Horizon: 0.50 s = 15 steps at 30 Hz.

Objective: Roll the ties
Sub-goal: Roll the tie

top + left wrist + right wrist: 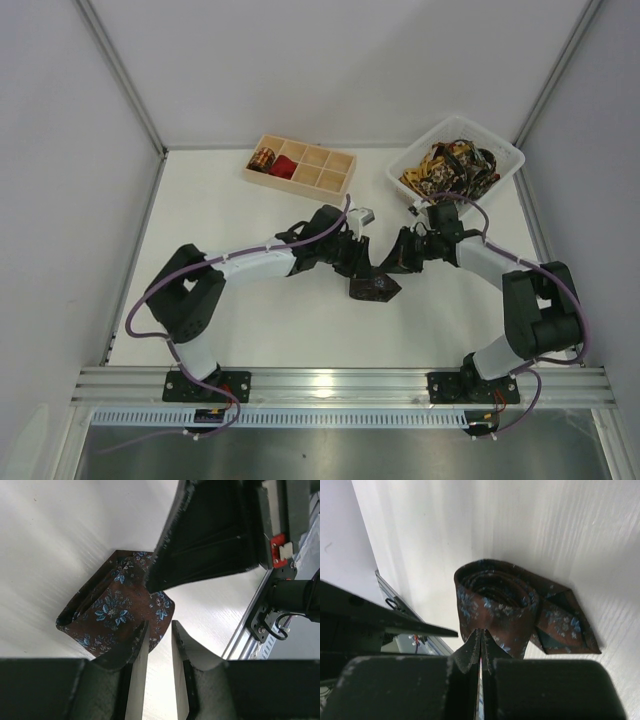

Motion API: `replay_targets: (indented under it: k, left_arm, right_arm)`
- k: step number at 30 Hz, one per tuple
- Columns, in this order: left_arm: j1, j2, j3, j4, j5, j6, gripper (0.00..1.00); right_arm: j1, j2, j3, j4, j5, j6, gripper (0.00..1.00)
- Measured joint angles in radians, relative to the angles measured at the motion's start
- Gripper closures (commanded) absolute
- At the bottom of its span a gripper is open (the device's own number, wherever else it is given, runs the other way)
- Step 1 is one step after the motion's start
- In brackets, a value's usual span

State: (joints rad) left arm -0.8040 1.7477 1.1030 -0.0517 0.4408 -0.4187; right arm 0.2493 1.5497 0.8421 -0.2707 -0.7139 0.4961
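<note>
A dark brown tie (372,288) with small blue flowers lies as a loose coil on the table between my two grippers. In the right wrist view the coil (495,597) has its pointed end flat to the right. My right gripper (481,632) is shut, its tips just above the coil; it also shows in the top view (392,270). My left gripper (159,630) is mostly shut and empty, with the coil (112,610) just left of its left finger (136,645). A gold-and-black coil (262,158) and a red coil (285,168) sit in the wooden tray (335,172).
A white basket (500,150) at the back right holds several unrolled gold-and-black ties (450,168). The right arm's finger (210,535) hangs close above the coil in the left wrist view. The aluminium rail (340,382) runs along the near table edge.
</note>
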Motion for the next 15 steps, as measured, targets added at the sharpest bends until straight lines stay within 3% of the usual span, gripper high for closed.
replay_targets:
  k: [11,15]
  left_arm:
    - [-0.002,0.035,0.0,-0.016,-0.018,0.0,0.71]
    - [-0.003,0.03,0.0,-0.019,-0.046,0.001,0.64]
  right_arm:
    - [0.024,-0.074,-0.084,0.003,-0.002,0.014,0.99]
    - [0.038,-0.074,-0.085,0.022,-0.005,0.035,0.99]
